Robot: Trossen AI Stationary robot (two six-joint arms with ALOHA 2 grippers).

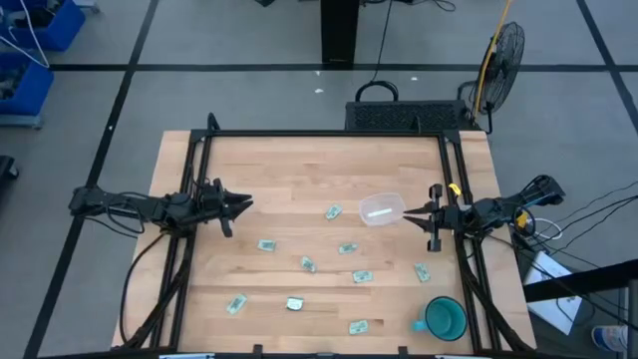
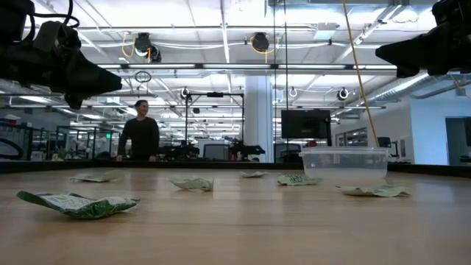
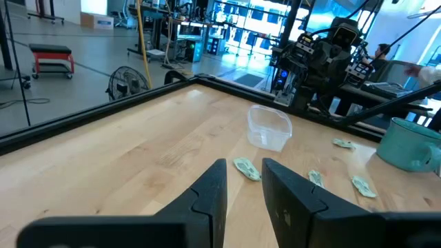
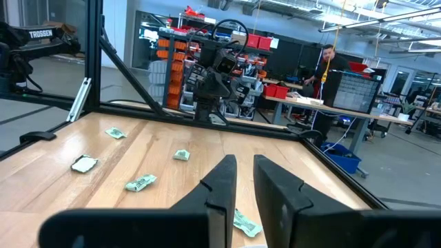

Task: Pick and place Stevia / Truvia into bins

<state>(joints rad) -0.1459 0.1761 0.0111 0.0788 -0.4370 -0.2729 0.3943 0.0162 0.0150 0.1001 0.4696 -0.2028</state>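
Your table (image 1: pixel 299 175): a wooden top inside a dark frame, carrying everything below. Left arm: waiting over the left edge, its left gripper (image 1: pixel 239 204) aloft with fingers (image 3: pixel 210 193) nearly shut, a thin gap between them, holding nothing. Right arm: at the right edge, its right gripper (image 1: pixel 411 214) in the same state, narrow gap, empty, raised off the wood with its tips just beside the bin. Teal mug (image 1: pixel 445 317): near the front right corner, not part of your job. The bin (image 1: pixel 381 208): a clear tub right of centre, empty as far as can be seen. The Stevia / Truvia (image 1: pixel 334 211): about ten pale green sachets lying flat and scattered across the front half of the table, the closest just left of the tub. Likely step in hand: the first pick. Open the fingers wider before you descend, start with that closest sachet, come down square across its short side, and press onto the wood so the thin paper lifts instead of sliding.
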